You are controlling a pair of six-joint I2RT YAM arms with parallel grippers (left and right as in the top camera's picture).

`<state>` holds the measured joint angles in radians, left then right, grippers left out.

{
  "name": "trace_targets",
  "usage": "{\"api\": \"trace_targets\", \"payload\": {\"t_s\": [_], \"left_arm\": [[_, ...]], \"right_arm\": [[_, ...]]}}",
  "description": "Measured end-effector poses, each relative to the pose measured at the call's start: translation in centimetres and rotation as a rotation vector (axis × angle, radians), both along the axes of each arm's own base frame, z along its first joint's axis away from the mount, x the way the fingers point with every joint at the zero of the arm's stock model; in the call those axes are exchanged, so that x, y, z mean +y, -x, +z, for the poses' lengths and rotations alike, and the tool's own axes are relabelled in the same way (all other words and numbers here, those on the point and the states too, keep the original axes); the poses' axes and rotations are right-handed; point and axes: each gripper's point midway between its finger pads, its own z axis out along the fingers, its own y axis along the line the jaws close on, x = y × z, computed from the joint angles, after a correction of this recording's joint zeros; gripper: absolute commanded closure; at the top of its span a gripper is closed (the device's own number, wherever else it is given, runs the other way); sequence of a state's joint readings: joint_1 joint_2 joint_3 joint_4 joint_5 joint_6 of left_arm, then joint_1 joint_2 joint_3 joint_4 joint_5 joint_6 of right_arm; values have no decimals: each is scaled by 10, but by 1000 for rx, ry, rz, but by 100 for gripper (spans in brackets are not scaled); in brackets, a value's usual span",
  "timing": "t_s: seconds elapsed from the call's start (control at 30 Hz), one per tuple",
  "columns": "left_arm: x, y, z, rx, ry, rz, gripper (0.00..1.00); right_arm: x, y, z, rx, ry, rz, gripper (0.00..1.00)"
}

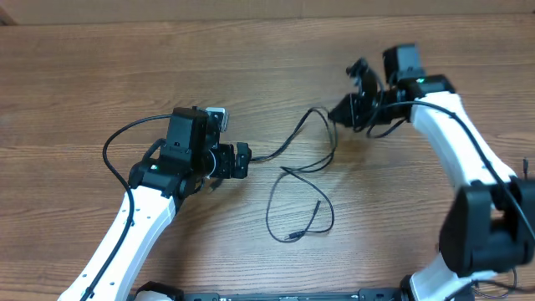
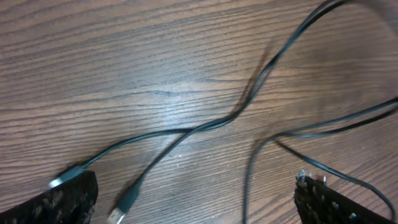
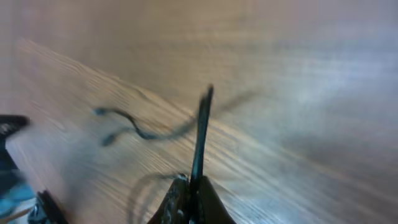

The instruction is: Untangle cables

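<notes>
Thin black cables [image 1: 294,171] lie in loose loops on the wooden table between my two arms, with one plug end [image 1: 292,237] at the front. My left gripper [image 1: 238,160] is open and well above two cable ends. In the left wrist view two cords cross [image 2: 217,122], and a silver-tipped plug [image 2: 119,213] lies between my spread fingers [image 2: 196,202]; another tip [image 2: 59,182] sits at the left finger. My right gripper [image 1: 343,111] is shut on a cable; in the blurred right wrist view the cord [image 3: 202,134] rises out of the closed fingers [image 3: 191,196].
The wooden table [image 1: 125,67] fills all views. The thicker black wire [image 1: 113,142] of my left arm arches beside it. My right arm [image 1: 456,142] runs along the right side.
</notes>
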<state>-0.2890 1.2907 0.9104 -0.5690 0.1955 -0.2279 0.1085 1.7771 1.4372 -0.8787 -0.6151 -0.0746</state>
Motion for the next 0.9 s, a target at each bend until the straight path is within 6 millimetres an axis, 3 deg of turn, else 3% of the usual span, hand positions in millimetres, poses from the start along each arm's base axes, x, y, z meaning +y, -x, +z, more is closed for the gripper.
{"api": "trace_targets", "payload": {"t_s": [0.13,0.27,0.47,0.53,0.57,0.7,0.8,0.9], "left_arm": [[0,0,0,0,0,0,1],[0,0,0,0,0,0,1],[0,0,0,0,0,0,0],[0,0,0,0,0,0,0],[0,0,0,0,0,0,1],[0,0,0,0,0,0,1],[0,0,0,0,0,0,0],[0,0,0,0,0,0,0]], "right_arm": [[0,-6,89,-221,-19,-2,96],[-2,10,179,-453,-45,-3,96],[-8,40,257,-667,-56,-15,95],[-13,46,263,-684,-31,-39,88],[-18,47,259,-662,-8,-61,59],[-30,39,231,-574,75,-107,12],[-38,23,201,-487,140,-142,2],[-42,4,167,-396,185,-151,1]]}}
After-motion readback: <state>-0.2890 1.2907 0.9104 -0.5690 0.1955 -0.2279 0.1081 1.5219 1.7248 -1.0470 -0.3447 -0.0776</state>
